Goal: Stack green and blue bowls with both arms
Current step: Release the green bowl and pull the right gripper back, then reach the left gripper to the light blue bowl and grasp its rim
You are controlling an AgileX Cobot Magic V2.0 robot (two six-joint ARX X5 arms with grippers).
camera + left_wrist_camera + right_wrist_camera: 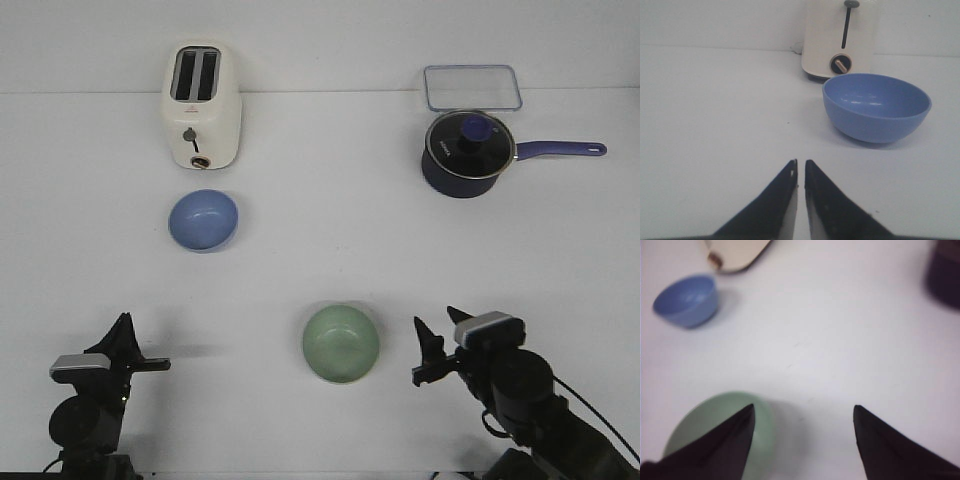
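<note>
A white desk [330, 260] is seen from above and in front, with two black robot arms at its near edge. Nothing has yet been stacked: the two bowls sit well apart and neither is held.

The blue bowl [203, 220] stands upright on the left half of the desk, just in front of a cream toaster [201, 105]. The green bowl [341, 343] stands upright nearer the robot, close to the middle of the desk and slightly to the right. Both bowls appear empty.

The left gripper [160, 364] is low at the near left corner, well short of the blue bowl. In the left wrist view its fingertips are almost touching, with only a thin slit between them, and nothing is grasped. The blue bowl is seen ahead of it and off to one side.

The right gripper [428, 352] is just beside the green bowl, on its right. In the right wrist view its jaws are spread wide, with one finger [725, 445] over the bowl's rim and the other over bare desk. No contact with the bowl can be confirmed.

At the far right, a dark navy saucepan [465, 152] with a glass lid and long handle is set just in front of a clear rectangular container [473, 87]. Neither belongs to the task.

The whole task is judged to remain: one bowl must be grasped, lifted, carried across and set inside the other.
</note>
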